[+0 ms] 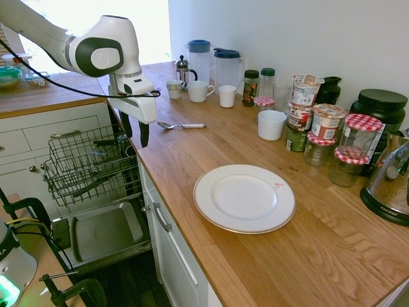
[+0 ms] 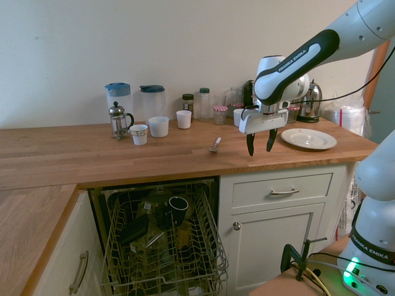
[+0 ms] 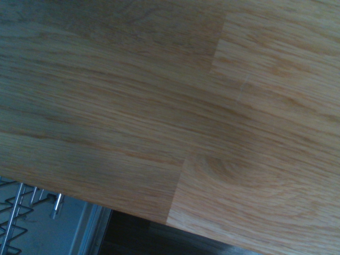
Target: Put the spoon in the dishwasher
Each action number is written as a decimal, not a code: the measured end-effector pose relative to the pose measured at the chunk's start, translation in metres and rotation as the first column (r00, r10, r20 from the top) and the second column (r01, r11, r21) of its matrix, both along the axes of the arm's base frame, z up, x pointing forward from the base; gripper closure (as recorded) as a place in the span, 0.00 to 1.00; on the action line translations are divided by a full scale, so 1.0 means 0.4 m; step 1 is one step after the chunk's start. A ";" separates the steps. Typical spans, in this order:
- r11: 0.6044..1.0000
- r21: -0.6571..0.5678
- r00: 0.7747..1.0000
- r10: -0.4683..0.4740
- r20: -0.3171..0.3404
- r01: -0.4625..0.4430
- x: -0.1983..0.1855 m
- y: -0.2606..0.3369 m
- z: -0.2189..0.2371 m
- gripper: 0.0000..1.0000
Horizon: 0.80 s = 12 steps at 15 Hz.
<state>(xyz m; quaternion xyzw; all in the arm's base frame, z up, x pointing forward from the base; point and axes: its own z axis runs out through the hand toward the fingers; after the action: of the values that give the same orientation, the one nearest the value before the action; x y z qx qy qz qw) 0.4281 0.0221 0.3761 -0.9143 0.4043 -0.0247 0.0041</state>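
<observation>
1 spoon flat on worktop, handle toward wall mugs

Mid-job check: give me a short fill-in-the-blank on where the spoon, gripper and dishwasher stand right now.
1. The spoon lies on the wooden ____.
2. The gripper holds ____; its fingers are open.
3. The dishwasher rack is pulled ____.
4. The spoon sits between the white plate and the ____ by the wall.

Missing words: countertop; nothing; out; mugs
</observation>
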 end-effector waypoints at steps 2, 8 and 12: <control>1.000 0.007 1.000 -0.019 -0.001 0.019 0.000 0.001 -0.002 0.00; 0.922 0.129 0.928 -0.371 0.031 0.364 0.078 0.087 0.081 0.00; 0.791 0.183 0.793 -0.604 0.082 0.584 0.222 0.129 0.093 0.00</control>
<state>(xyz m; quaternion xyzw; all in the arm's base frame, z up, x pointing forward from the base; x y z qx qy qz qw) 0.5170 0.0735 0.4133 -0.7338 0.6708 -0.0567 0.0913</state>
